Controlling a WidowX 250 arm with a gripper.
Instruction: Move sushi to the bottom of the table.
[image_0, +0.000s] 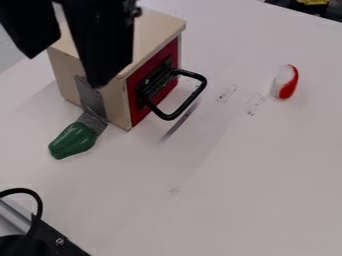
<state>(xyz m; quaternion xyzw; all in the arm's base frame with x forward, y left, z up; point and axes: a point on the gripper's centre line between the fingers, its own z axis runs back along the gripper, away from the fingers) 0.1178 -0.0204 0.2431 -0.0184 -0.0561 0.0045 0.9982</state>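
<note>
Looks like the approach step tbh. Has the gripper (65, 72) near the wooden box (100, 92), fingers spread. Needs to reach the sushi (287, 82) and pinch it.

The white table (234, 175) carries a pale wooden box (117, 102) with a red front (135, 80) and black handle (202, 82). A green toy pepper (72, 141) lies near it; red-and-white sushi (287, 82) lies well apart, beyond dark smudges (254, 103).

The hand (65, 70) hangs at upper left, the sushi (287, 84) lying at upper right.
</note>
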